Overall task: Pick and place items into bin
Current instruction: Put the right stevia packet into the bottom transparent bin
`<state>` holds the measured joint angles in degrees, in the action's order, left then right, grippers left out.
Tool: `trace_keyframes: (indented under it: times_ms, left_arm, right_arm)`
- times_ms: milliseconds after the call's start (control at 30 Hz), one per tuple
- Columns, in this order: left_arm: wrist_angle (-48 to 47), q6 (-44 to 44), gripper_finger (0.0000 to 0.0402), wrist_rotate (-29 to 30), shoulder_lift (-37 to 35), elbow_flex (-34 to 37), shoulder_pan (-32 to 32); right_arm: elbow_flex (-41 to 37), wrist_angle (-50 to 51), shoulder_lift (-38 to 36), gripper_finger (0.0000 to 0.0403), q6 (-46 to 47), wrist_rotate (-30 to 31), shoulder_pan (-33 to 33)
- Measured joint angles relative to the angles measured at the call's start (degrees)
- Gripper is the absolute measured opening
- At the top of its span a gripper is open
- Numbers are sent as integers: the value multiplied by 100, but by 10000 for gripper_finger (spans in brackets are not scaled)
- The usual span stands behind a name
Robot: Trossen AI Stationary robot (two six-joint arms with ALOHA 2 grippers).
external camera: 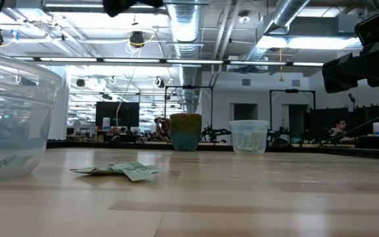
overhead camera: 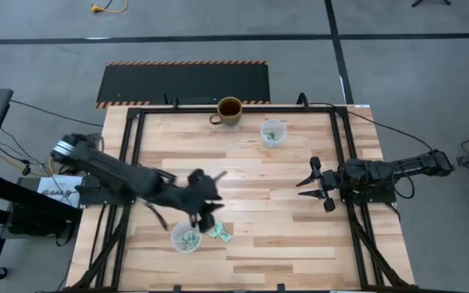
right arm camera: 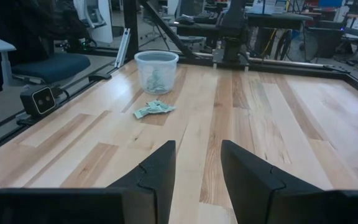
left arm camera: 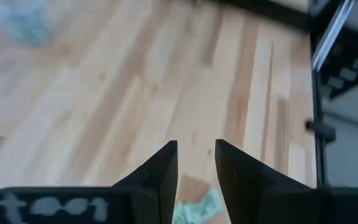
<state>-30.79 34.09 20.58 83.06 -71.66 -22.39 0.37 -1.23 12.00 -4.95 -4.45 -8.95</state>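
Observation:
One pale mint-green wrapped piece [overhead camera: 221, 233] lies flat on the wooden table near its front edge; it also shows in the low view [external camera: 120, 170] and the right wrist view [right arm camera: 154, 109]. Just to its left stands a clear plastic cup [overhead camera: 186, 238] with several mint pieces in it. A second clear cup [overhead camera: 273, 133] with mint pieces stands at the far side. My left gripper [overhead camera: 208, 210] hangs above the loose piece [left arm camera: 197, 208], open by a narrow gap and empty. My right gripper [overhead camera: 316, 185] waits open and empty at the table's right side.
A green-brown mug [overhead camera: 230, 110] stands at the far edge, left of the far cup. A black frame rail [overhead camera: 342, 155] runs along the table's sides. Bare wood [overhead camera: 259, 179] lies between the two grippers.

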Motion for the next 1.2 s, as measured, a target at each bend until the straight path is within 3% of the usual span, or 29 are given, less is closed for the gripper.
trace_keyframes:
  times_ms: [200, 433, 1200]
  left_arm:
    - [-1012, -45, 96, -632, 1199, -1062, 68]
    - [-1389, -6, 96, -980, 1967, -1821, 72]
    - [-2144, 266, 97, -1974, 3273, -1901, 85]
  right_arm:
    - [1, 0, -1, 123, 0, 0, 0]
    - [1, -1, 0, 123, 0, 0, 0]
    - [-1, -34, -1, 123, 0, 0, 0]
